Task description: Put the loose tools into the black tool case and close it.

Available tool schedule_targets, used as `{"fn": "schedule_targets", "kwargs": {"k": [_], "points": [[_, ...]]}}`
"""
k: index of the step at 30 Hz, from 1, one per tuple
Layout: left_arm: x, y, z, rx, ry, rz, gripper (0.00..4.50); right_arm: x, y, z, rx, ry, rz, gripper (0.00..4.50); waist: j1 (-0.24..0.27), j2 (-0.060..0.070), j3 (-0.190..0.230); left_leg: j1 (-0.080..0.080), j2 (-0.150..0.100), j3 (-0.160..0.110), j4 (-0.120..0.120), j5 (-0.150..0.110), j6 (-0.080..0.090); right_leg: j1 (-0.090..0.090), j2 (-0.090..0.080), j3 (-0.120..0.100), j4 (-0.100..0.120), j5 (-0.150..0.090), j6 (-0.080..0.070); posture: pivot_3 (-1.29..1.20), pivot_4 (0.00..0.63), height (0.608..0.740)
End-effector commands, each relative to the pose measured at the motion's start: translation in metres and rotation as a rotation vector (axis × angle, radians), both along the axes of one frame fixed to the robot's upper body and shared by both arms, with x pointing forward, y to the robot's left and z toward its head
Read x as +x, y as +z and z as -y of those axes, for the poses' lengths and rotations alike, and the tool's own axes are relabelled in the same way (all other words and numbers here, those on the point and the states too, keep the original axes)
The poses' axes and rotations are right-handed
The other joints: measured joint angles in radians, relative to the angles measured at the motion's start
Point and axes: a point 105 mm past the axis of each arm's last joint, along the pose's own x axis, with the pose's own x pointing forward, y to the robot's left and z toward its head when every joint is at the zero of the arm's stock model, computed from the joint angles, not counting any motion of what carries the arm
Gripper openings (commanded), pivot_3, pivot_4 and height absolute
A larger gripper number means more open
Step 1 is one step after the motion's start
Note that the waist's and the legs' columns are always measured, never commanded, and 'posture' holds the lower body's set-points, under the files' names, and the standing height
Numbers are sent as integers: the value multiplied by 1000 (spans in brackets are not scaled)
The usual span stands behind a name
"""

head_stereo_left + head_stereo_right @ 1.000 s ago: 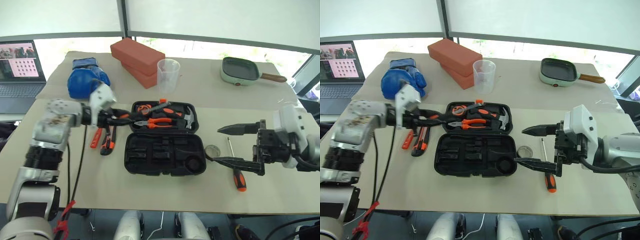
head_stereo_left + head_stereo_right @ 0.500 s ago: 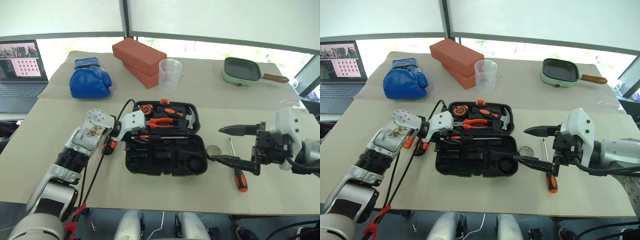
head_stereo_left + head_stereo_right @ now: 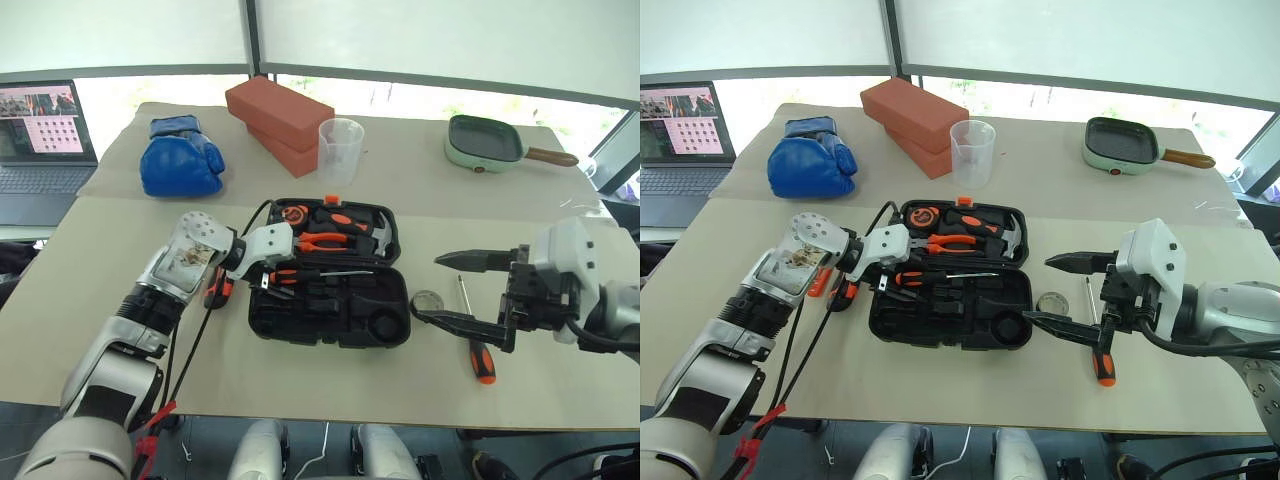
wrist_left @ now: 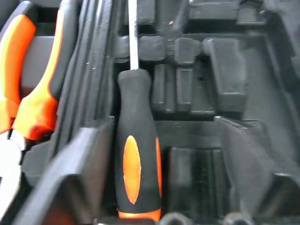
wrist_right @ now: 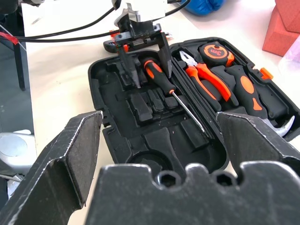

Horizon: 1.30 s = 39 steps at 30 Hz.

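**Ana:** Beige table (image 3: 120, 250) runs across the whole head view, windows behind it. Near its centre sits the black tool case (image 3: 330, 318), lid thrown back toward the top of the frame, slotted tray toward the bottom.

**Ben:** Which tools are in?

**Ana:** One screwdriver (image 3: 318, 273) lies in the tray just below the hinge line, long axis left to right in the frame, handle at the left. The left gripper (image 3: 268, 281) hangs over that handle with its jaws spread and nothing between them; in the right wrist view its two fingers (image 5: 165, 55) straddle the handle without pinching it.

**Ben:** And outside the case?

**Ana:** Right of the case, lower right of centre, the second screwdriver (image 3: 473, 334) lies on the table, long axis running up and down the frame, orange handle toward the bottom. The tape roll (image 3: 428, 300) sits between it and the case's right edge. Left of the case, the utility knife (image 3: 216, 288) peeks out beside the left forearm.

**Ben:** Who goes for the second screwdriver?

**Ana:** I'd say the right gripper (image 3: 456, 291). It hovers to the right of it, fingers reaching across over the shaft, jaws wide and empty, pointing toward the case. The tool lies crosswise to that pointing direction, so the wrist likely needs to tip down.
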Motion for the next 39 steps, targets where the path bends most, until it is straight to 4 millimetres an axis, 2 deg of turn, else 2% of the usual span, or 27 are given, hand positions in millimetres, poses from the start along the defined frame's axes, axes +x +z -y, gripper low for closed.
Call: {"fn": "schedule_targets", "kwargs": {"k": [1, 4, 5, 12, 13, 24, 31, 34, 37, 39], "points": [[8, 40, 3, -79, 2, 83, 4247, 0, 6, -2, 18, 8, 34, 4500, 0, 0, 0, 0, 0, 0, 0, 0, 0, 0, 0, 0, 0, 0, 0, 0, 150, 738], [9, 46, 10, -111, -10, 80, 3467, 0, 4, -2, 22, 9, 27, 4500, -1, 0, 0, -1, 0, -1, 0, 0, 0, 0, 0, 0, 0, 0, 0, 0, 150, 738], [10, 45, 12, -106, -18, 82, 3056, 0, 3, -2, 22, 8, 26, 4500, -1, 0, 0, -1, 0, -1, 0, 0, 0, 0, 0, 0, 0, 0, 0, 0, 150, 738], [12, 21, 20, -39, -47, 103, 310, 4, 2, 1, 15, -13, 29, 4500, -2, 0, 0, -1, -1, -1, 0, 0, 0, 0, 0, 0, 0, 0, 0, 0, 150, 738], [13, 19, 21, -28, -47, 111, 69, 4, 1, 2, 14, -15, 29, 4500, -2, 0, 0, -1, -1, -1, 0, 0, 0, 0, 0, 0, 0, 0, 0, 0, 150, 738], [14, 0, 21, 62, -65, 117, 69, 3, 0, 4, 20, -37, 29, 4500, -2, 0, 0, -1, -1, -1, 0, 0, 0, 0, 0, 0, 0, 0, 1, 0, 150, 738], [16, -19, 23, 124, -100, 160, 69, 3, -5, 5, 13, -50, 20, 4500, 4, 1, -1, 1, -1, -2, 1, 0, 0, 2, 0, 0, 0, 0, 1, 0, 150, 738], [19, -18, 25, 108, -80, 169, 69, 5, -8, 8, 7, -71, 15, 4500, 8, 1, -1, 1, -1, -2, 2, 0, 1, 3, -1, 0, 0, 0, 1, 0, 150, 738], [22, -8, 25, 54, -48, 171, 69, 8, -14, 13, -7, -112, 14, 4500, 11, 1, -1, 1, -2, -2, 2, 1, 2, 4, -1, 0, 0, 0, 2, 0, 150, 738], [24, 7, 22, -15, -5, 159, 69, 10, -19, 18, -18, -152, 15, 4500, 11, 1, -1, 1, -2, -2, 2, 1, 2, 3, -1, 0, 0, 1, 2, 0, 150, 738]]}}
